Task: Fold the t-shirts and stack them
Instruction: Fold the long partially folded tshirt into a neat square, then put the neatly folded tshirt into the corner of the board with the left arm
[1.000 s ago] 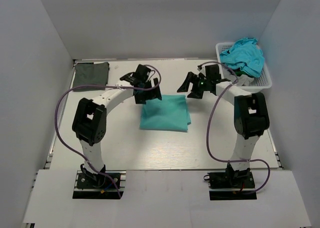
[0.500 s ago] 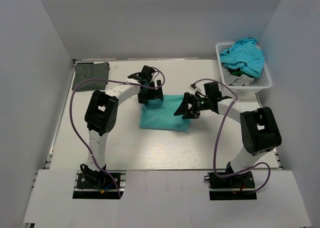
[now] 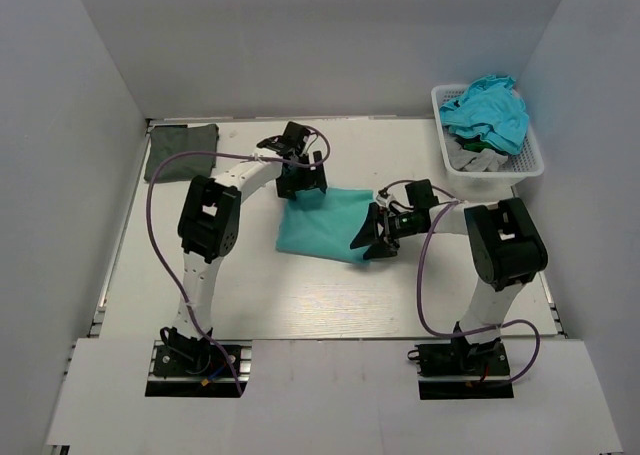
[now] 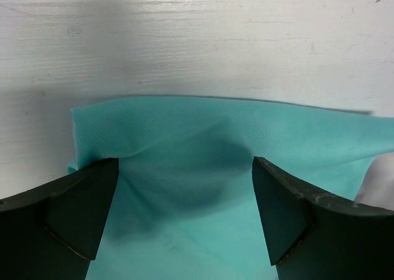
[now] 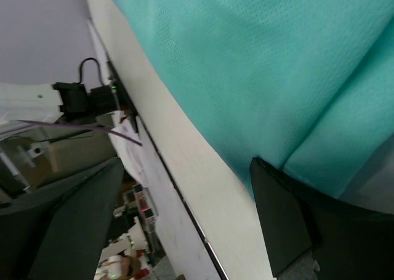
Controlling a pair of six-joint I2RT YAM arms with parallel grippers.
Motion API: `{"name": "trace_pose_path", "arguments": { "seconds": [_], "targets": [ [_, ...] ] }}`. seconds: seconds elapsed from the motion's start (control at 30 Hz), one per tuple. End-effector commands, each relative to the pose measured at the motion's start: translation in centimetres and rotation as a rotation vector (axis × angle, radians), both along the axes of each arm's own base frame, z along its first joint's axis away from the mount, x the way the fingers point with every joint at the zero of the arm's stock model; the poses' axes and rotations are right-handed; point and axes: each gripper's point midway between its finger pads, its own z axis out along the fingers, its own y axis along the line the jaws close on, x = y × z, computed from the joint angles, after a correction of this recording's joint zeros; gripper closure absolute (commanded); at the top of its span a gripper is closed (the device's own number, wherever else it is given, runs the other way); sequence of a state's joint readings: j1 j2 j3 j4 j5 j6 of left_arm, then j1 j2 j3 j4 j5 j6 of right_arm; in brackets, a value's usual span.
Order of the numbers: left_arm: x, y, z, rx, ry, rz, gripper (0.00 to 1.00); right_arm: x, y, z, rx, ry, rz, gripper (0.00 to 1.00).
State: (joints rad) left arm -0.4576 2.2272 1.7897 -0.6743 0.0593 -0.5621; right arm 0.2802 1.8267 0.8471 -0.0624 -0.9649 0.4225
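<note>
Because the folded teal t-shirt, centred on the table, is light and limp, left fingers at its 11 o'clock corner and right fingers at 4 o'clock, both spread apart, should pinch doubled edges.

Lab test cell: bare white walls enclose a table (robot arms bolted on).

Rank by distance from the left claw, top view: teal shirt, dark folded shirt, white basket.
1. teal shirt: centre, its far-left edge directly under the open left claw.
2. dark folded shirt: far-left corner, to the claw's left.
3. white basket: far-right corner, across the workspace from the claw.
</note>
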Motion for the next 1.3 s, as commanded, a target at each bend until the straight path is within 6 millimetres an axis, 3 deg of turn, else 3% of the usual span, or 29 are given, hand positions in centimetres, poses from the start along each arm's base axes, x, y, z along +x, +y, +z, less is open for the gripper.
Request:
{"name": "trace_pose_path", "arguments": {
  "seconds": [0.0, 0.07, 0.13, 0.17, 0.23, 0.27, 0.33, 0.4, 0.43, 0.47, 0.67, 0.83, 1.0, 1.2, 1.23, 1.27],
  "targets": [
    [1.3, 1.5, 3.2, 0.042, -0.071, -0.011, 0.0, 0.9, -1.8, -1.2, -0.189, -0.122, -0.011, 0.1],
    [1.7, 1.5, 6.6, 0.021, -0.14, -0.024, 0.0, 1.3, -1.4, 2.2, -0.15, -0.218, 0.015, 0.1],
    [1.7, 2.0, 8.7, 0.031, -0.183, -0.02, 0.0, 1.0, -1.1, 4.6, -0.104, -0.282, 0.027, 0.1],
    [1.5, 2.6, 9.1, 0.051, -0.195, -0.005, 0.0, 0.8, -1.0, 6.1, -0.078, -0.326, 0.025, 0.1],
    [-0.1, 3.6, 9.6, 0.093, -0.189, 0.006, 0.0, -0.2, -1.2, 7.0, -0.078, -0.353, 0.025, 0.1],
    [-1.6, 3.8, 8.5, 0.112, -0.148, -0.007, 0.0, -0.2, -1.4, 7.8, -0.085, -0.382, 0.015, 0.1],
    [-3.0, 4.3, 8.2, 0.114, -0.109, -0.001, 0.0, -0.6, -1.8, 8.7, -0.097, -0.398, 0.013, 0.1],
    [-5.0, 5.1, 6.0, 0.136, -0.029, 0.022, 0.0, -0.6, -2.1, 10.0, -0.104, -0.445, 0.001, 0.1],
    [-5.6, 5.4, 6.4, 0.135, -0.03, 0.023, 0.0, -0.7, -2.3, 10.2, -0.111, -0.445, -0.003, 0.1],
    [-7.3, 5.7, 4.9, 0.151, 0.015, 0.024, 0.0, -0.8, -2.4, 10.4, -0.119, -0.444, -0.005, 0.1],
    [-8.8, 4.6, 2.3, 0.109, 0.033, -0.065, 0.0, -1.0, -2.7, 11.8, -0.122, -0.495, -0.02, 0.1],
    [-9.4, 5.6, -1.9, 0.2, 0.109, -0.049, 0.0, -1.5, -3.0, 11.3, -0.135, -0.489, -0.028, 0.1],
    [-10.2, 5.5, -4.5, 0.223, 0.16, -0.053, 0.2, -1.5, -3.4, 10.6, -0.156, -0.489, -0.046, 0.1],
    [-13.1, 2.9, -6.3, 0.107, 0.183, -0.125, 0.52, -1.1, -3.8, 10.1, -0.185, -0.497, -0.079, 0.1],
    [-13.3, 2.4, -6.8, 0.074, 0.177, -0.136, 0.73, -1.1, -3.9, 10.0, -0.191, -0.494, -0.08, 0.1],
    [-13.3, 2.4, -7.3, 0.052, 0.186, -0.137, 0.86, -1.1, -3.9, 10.0, -0.192, -0.499, -0.078, 0.1]
  ]
}}
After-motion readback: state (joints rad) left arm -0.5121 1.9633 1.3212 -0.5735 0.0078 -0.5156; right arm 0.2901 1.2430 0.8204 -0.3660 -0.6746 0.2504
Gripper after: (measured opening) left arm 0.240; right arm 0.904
